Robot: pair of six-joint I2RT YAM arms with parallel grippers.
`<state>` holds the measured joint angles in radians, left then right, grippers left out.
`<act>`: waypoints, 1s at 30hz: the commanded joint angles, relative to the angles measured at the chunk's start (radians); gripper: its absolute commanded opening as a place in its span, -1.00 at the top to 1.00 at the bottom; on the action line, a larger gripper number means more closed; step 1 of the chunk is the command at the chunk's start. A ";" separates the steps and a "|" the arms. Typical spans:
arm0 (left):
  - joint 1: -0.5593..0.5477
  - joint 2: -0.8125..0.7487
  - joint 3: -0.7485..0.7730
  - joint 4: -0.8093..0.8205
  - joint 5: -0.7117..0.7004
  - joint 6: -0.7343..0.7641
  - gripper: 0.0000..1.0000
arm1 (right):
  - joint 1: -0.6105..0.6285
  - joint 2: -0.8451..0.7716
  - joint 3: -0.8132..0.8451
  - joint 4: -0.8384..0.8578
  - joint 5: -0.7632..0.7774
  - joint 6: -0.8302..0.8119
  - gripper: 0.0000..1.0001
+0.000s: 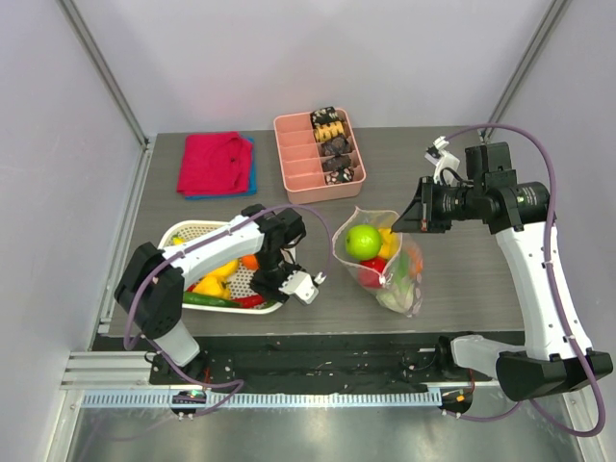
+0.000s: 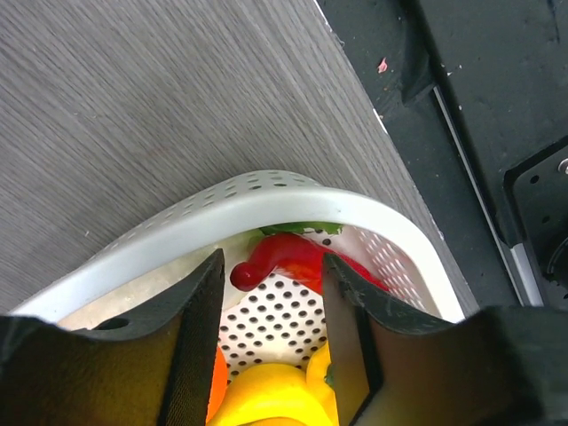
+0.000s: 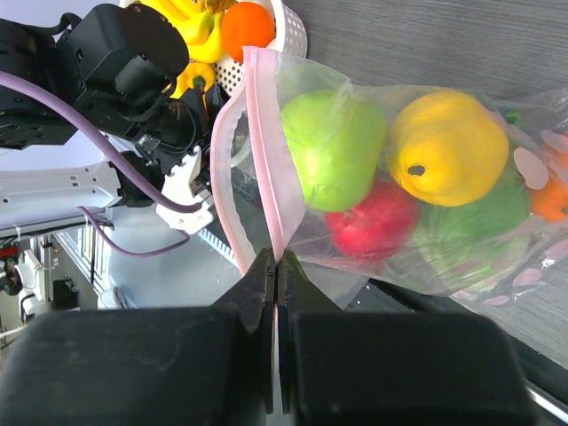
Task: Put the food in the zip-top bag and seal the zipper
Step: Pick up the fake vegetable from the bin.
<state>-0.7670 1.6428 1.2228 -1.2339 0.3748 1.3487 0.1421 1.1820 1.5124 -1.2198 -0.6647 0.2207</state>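
pinching the zipper (image 3: 265, 151), right gripper (image 3: 276, 264) clamped; left gripper (image 2: 272, 271) jaws apart above basket (image 2: 266, 201) rim.

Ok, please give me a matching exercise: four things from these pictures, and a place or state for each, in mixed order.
1 apple
2 chilli
3 snacks
4 right gripper

a in the basket
b shut on the zipper
c in the tray
d in the bag

Pairs: 1-d, 2-a, 3-c, 4-b
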 commanded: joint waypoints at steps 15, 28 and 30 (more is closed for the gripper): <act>0.035 -0.156 0.101 -0.015 0.003 -0.095 1.00 | 0.001 -0.033 0.015 0.031 -0.013 0.014 0.98; 0.115 -0.291 0.486 0.054 0.044 -0.560 1.00 | 0.001 -0.009 0.026 0.042 -0.013 0.023 0.98; 0.117 -0.330 0.517 0.224 0.023 -0.750 1.00 | -0.001 -0.002 0.029 0.043 -0.016 0.029 0.98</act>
<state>-0.6586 1.3911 1.6547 -1.2469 0.3935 0.9367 0.1421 1.1828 1.5108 -1.2186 -0.6643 0.2276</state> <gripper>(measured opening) 0.028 0.024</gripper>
